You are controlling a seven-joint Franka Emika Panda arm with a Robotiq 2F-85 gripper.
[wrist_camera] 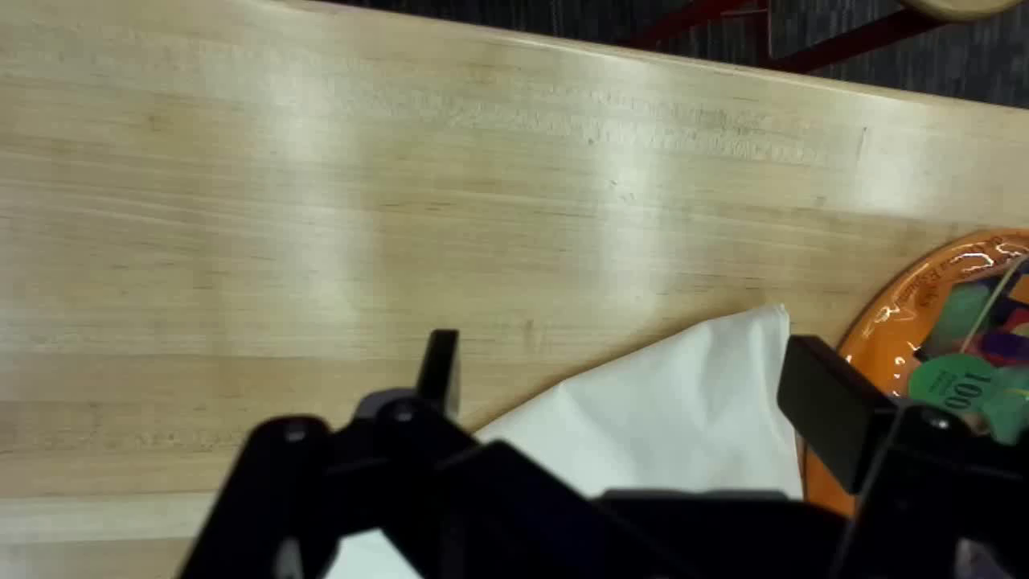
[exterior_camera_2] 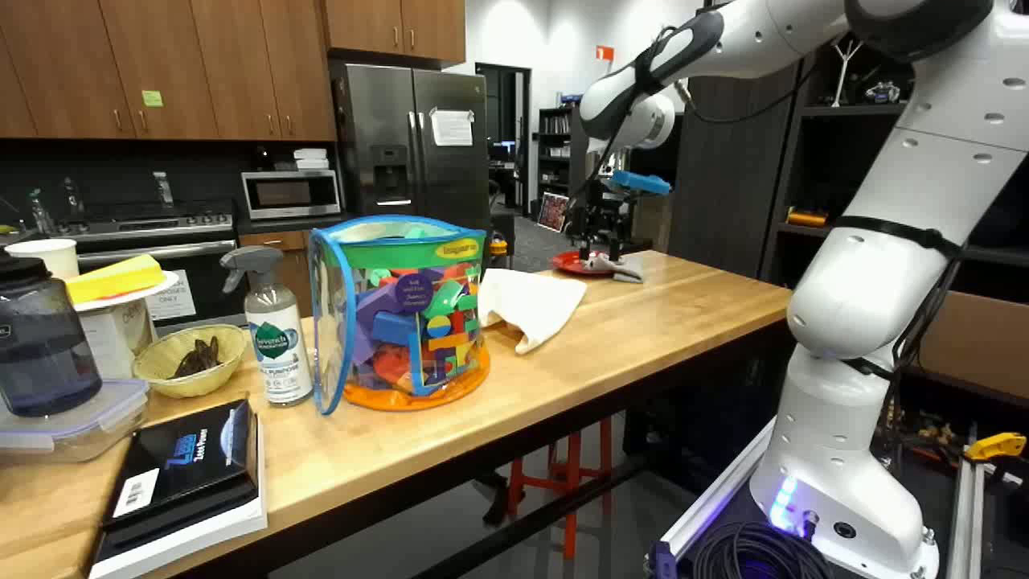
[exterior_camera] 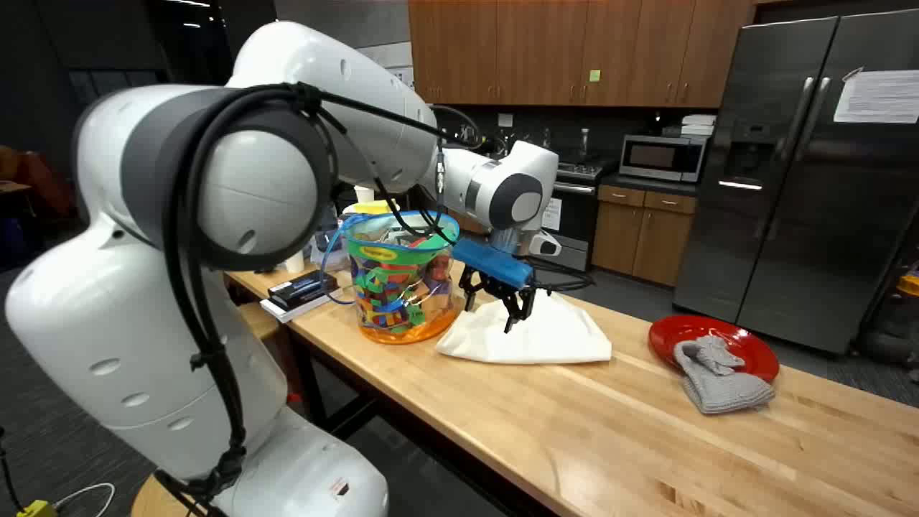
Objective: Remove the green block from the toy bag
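Clear plastic walls flashed back at us from the toy bag (exterior_camera_2: 414,256), upright on the wooden table (exterior_camera: 610,431) and packed with coloured pieces (exterior_camera_2: 394,328), a blue hoop (exterior_camera_2: 350,322) hanging down along its side! Green showed in there more than once, and we picked out a bright green piece (exterior_camera_2: 444,298) near the plastic among red, orange and purple ones; which of the green ones was the green block, we could not tell. Then across to the gripper (exterior_camera: 490,317), and what a stretch that was: we saw its two fingers (wrist_camera: 832,406) standing well apart, pointing down, over the white cloth (exterior_camera: 535,334). In the wrist view we had that cloth between them, and one fingertip showed right beside the bag's orange base (wrist_camera: 888,330) from our angle, though how high it hung we could not say. The cloth itself lay folded just beside the bag, and whether the two touched was unclear to us. Farther along the table, in both exterior views, we spotted a red dish (exterior_camera: 671,332), with a grey knitted cloth (exterior_camera: 729,391) draped over its rim and onto the wood! And at the bag's other side, in an exterior view, we caught a spray bottle (exterior_camera_2: 277,354) just beside the blue hoop, a yellow basket (exterior_camera_2: 173,382) next to that, and, nearer the camera, a black box (exterior_camera_2: 185,466) lying on a white slab (exterior_camera_2: 217,531) at the table's edge
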